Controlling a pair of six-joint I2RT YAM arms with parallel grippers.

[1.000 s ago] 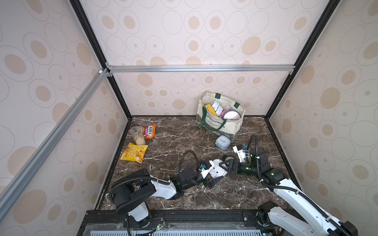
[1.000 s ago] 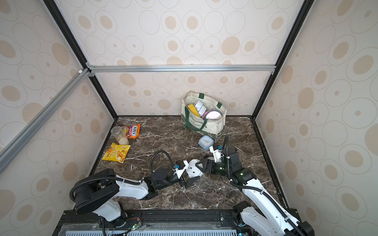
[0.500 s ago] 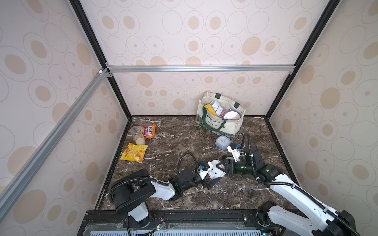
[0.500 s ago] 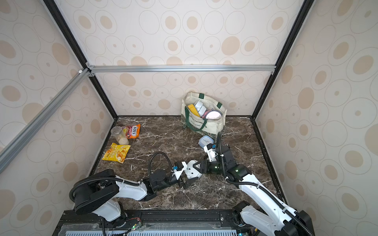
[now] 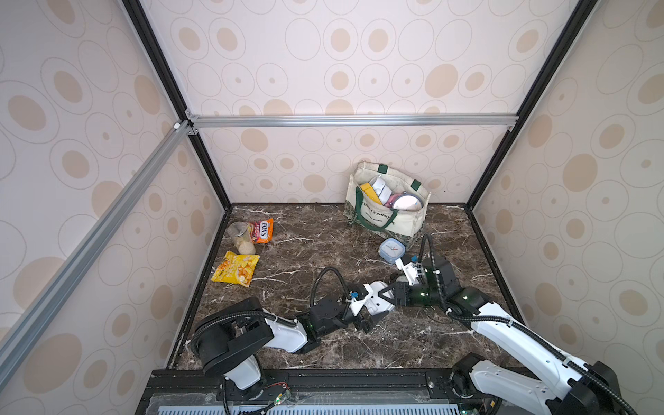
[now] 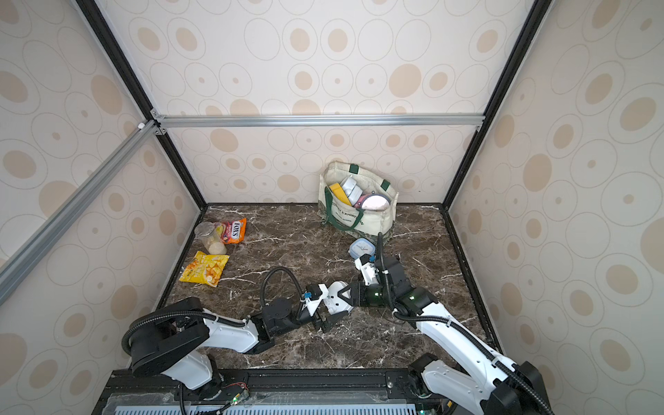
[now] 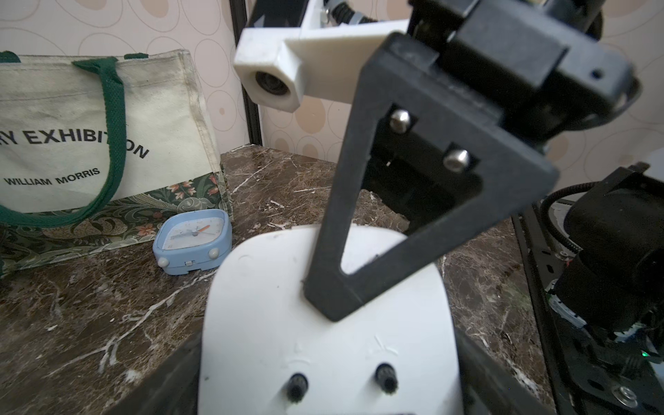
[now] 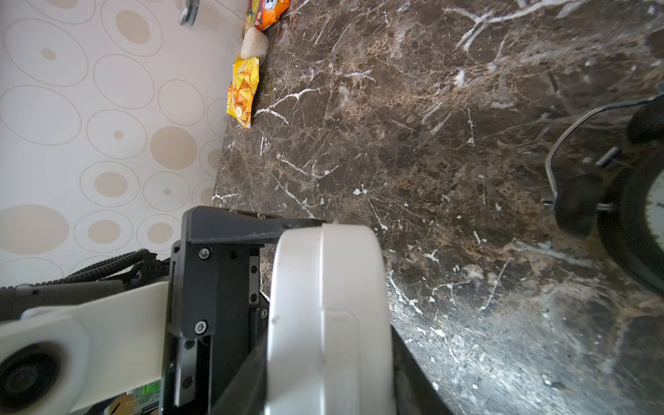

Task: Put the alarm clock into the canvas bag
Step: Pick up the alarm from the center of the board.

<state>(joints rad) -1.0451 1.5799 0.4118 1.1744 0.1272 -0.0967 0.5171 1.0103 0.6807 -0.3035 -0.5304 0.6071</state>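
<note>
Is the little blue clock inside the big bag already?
No, the blue clock sits out on the marble table, right beside the bottom corner of the canvas bag.

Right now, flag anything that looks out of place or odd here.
The blue alarm clock lies on its back, face up, just outside the canvas bag. Both the left hand and right hand grip the same white alarm clock. Nothing looks spilled.
</note>
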